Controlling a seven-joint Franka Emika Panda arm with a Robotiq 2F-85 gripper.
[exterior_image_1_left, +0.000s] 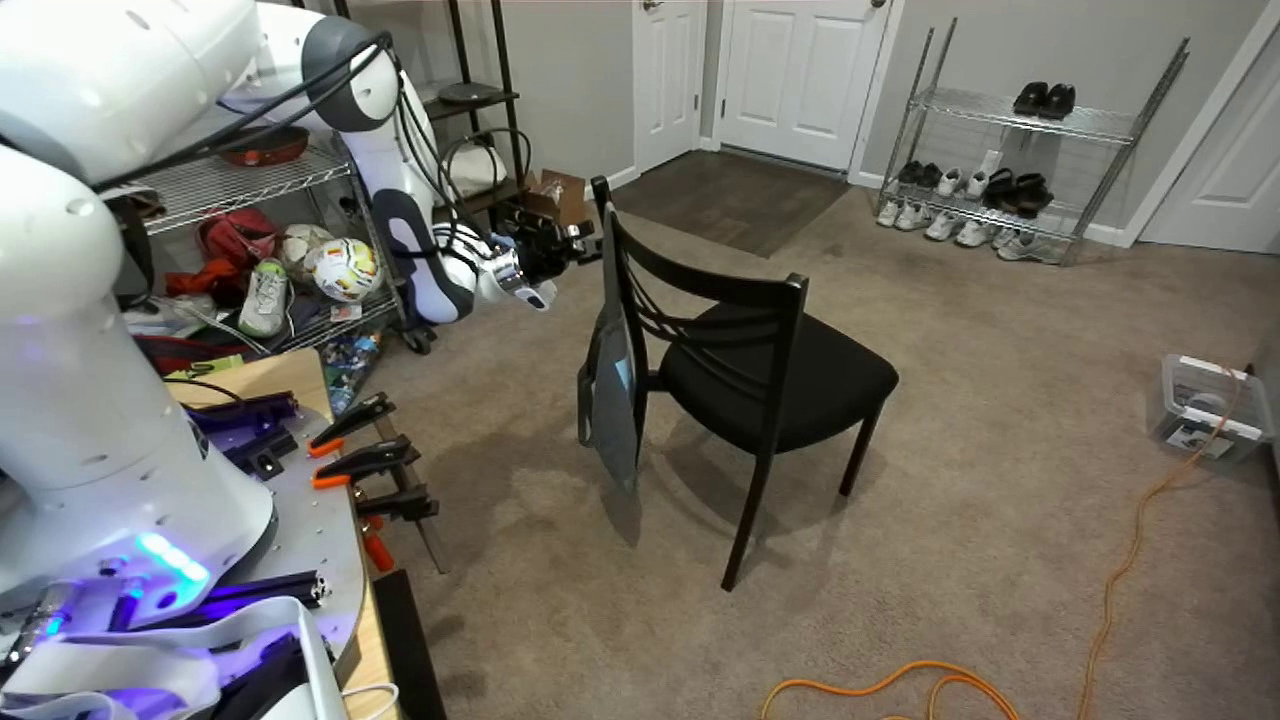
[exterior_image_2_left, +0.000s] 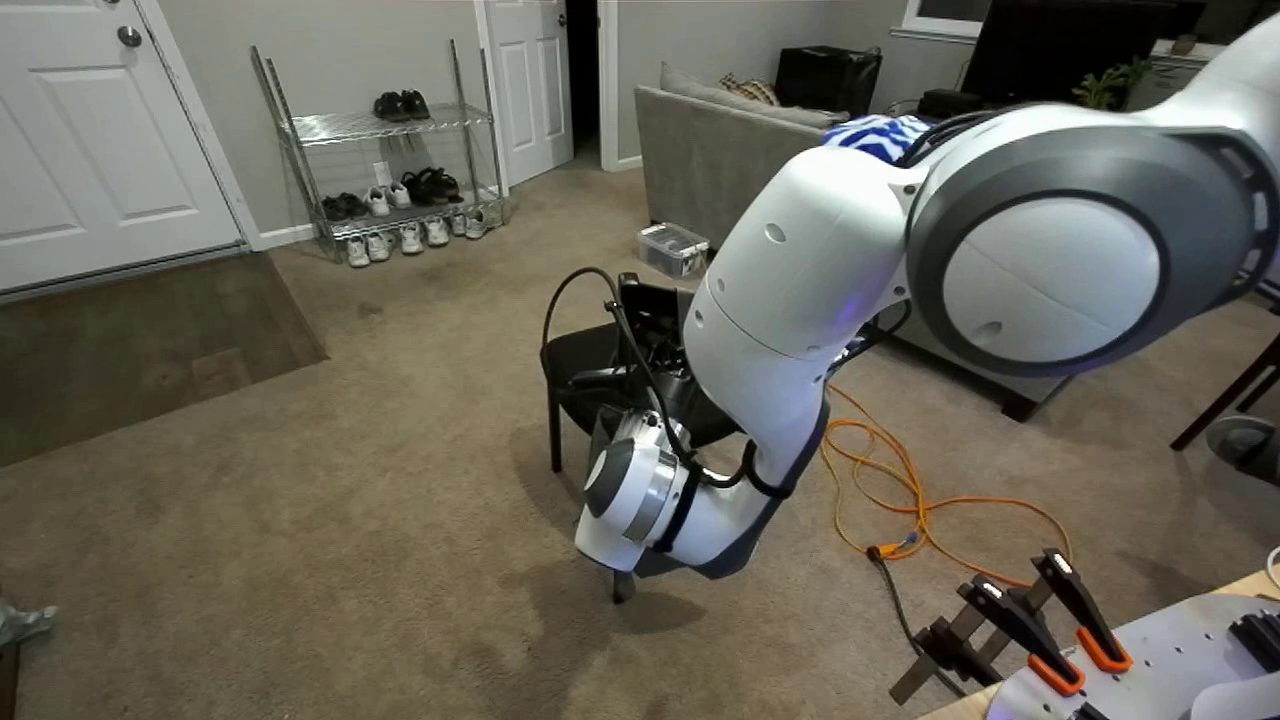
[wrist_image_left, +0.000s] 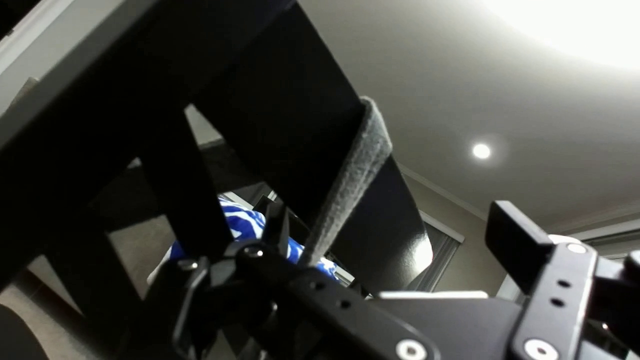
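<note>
Gripper (exterior_image_1_left: 583, 243) with fingers spread well apart, gripping nothing. Hangs out beyond the right edge of the pale wood surface (exterior_image_1_left: 283, 375), where black bar clamps with orange pads (exterior_image_1_left: 365, 462) sit, just beside the upper left corner of the backrest of a dark-framed chair with a black padded seat (exterior_image_1_left: 790, 375). Over that corner runs a fuzzy grey strap (wrist_image_left: 355, 175), apparently of the flat grey fabric bag (exterior_image_1_left: 612, 400) hanging down the backrest. Strap's lower end passes behind one finger in the wrist view; touch can't be told.

Step, as I read it: positioning at the strap, no hold taken. Next move would call for small, slow shifts, fingers kept off the chair post, strap unsnagged.

Containers, left to right in an exterior view: silver wire rack (exterior_image_1_left: 290, 180), lower shelf carrying a red fabric bundle (exterior_image_1_left: 237, 238), a pale sneaker (exterior_image_1_left: 264, 300) and a white ball with coloured print (exterior_image_1_left: 343, 269). Brown cardboard box (exterior_image_1_left: 560, 197) beyond the gripper, open, something pale showing in it. Grey bag: contents hidden. Clear plastic bin (exterior_image_1_left: 1240, 428) on beige carpet (exterior_image_1_left: 1000, 450) near the right edge of view; something pale and round inside, too small to name.
</note>
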